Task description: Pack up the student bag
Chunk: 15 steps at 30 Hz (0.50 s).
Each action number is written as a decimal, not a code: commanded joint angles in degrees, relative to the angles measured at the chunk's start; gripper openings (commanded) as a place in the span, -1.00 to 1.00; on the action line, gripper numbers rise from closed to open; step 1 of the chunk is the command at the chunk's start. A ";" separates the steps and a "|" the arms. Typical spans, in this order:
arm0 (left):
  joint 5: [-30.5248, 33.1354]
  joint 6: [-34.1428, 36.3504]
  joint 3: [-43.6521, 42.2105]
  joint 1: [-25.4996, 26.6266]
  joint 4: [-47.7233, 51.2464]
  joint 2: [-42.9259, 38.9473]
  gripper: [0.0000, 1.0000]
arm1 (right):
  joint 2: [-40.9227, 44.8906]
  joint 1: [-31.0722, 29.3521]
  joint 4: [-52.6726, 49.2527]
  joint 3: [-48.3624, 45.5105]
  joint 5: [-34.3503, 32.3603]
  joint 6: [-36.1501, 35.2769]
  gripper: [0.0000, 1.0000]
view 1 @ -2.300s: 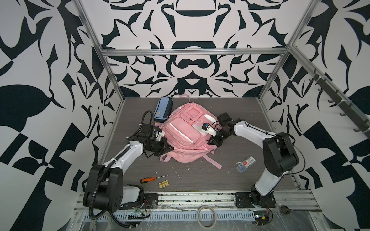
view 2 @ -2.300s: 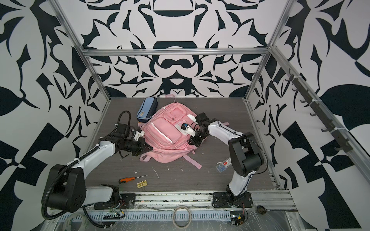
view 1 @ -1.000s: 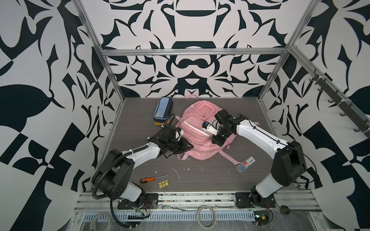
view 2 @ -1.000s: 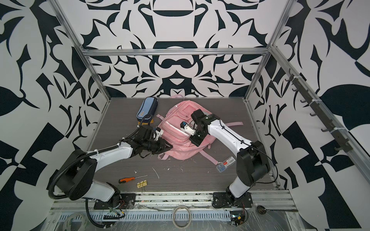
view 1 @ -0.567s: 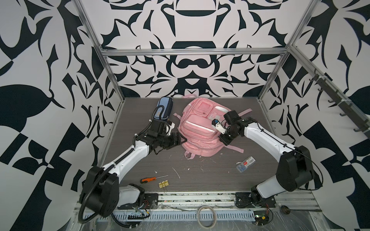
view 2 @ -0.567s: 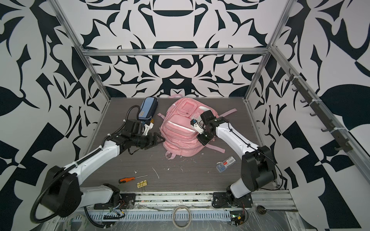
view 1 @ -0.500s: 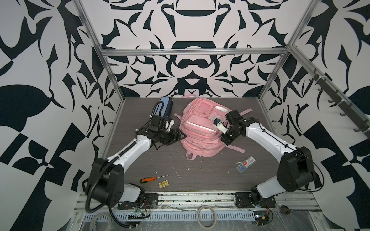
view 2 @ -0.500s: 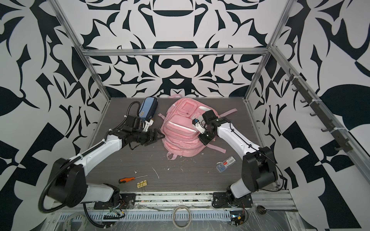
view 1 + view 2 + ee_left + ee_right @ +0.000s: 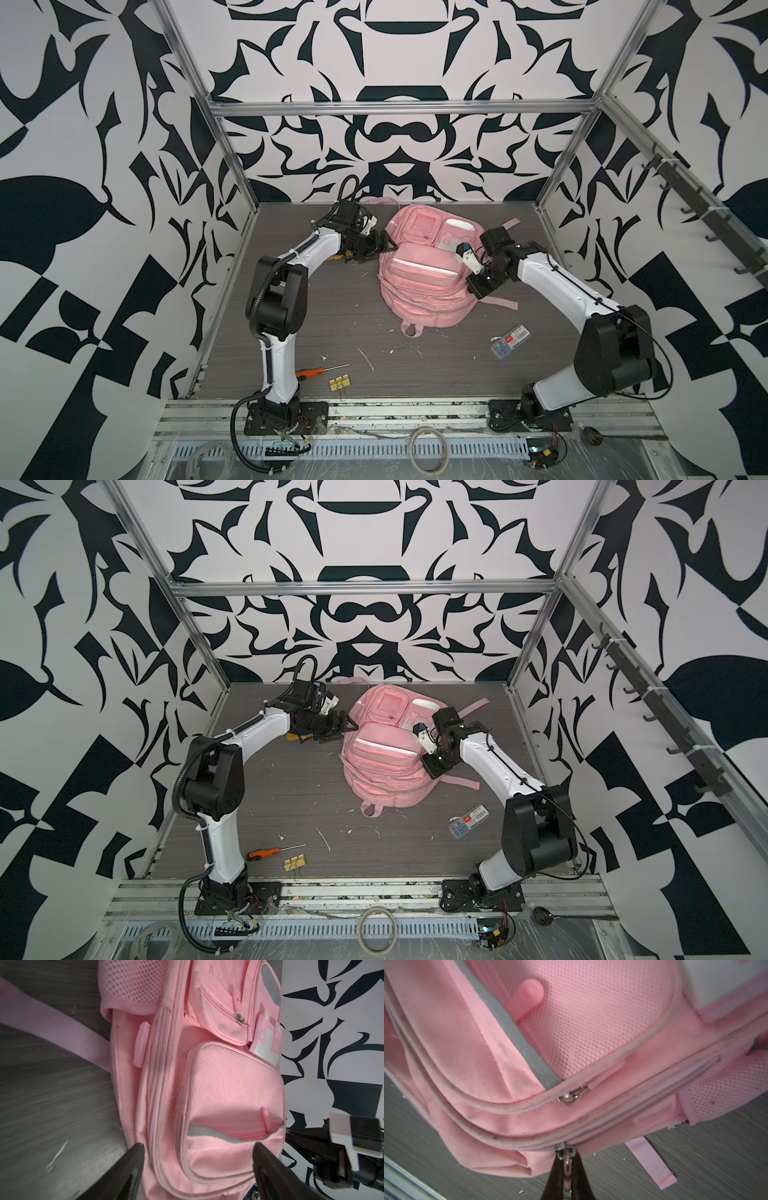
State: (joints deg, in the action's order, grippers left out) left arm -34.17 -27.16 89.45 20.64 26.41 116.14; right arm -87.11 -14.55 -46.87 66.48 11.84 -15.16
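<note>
The right pincer gripped a zip pull on the bag; the left pincer, open and empty, faced its other side.

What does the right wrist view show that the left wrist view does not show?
Right wrist only: the right gripper shut on a zip pull of the bag, and a strap end lying on the table.
Left wrist only: the left gripper open, its fingers wide apart and facing the bag; a side strap; the wall; part of the right arm.
Both: the pink bag, its grey stripe, its mesh pocket and the table.
</note>
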 commanded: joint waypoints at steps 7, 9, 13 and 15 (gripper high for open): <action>-6.17 -3.64 -9.63 2.60 -1.95 0.05 0.37 | 1.15 0.48 0.80 1.22 2.03 0.94 -1.00; -7.57 -7.26 -14.03 3.61 -6.75 -2.32 0.05 | 1.15 0.48 0.64 1.25 2.36 0.30 -1.00; -8.79 -11.11 -18.82 6.34 -11.14 -5.86 -0.59 | 1.33 0.53 0.44 1.11 2.85 -1.19 -1.00; -8.89 -14.04 -21.45 7.46 -14.69 -7.97 -0.80 | 1.54 0.48 0.30 1.11 3.23 -1.95 -1.00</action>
State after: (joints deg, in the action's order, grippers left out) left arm -38.87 -36.45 70.52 25.52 16.47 112.07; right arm -87.07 -13.43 -47.81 66.48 11.73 -15.40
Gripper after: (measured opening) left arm 0.141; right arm 0.080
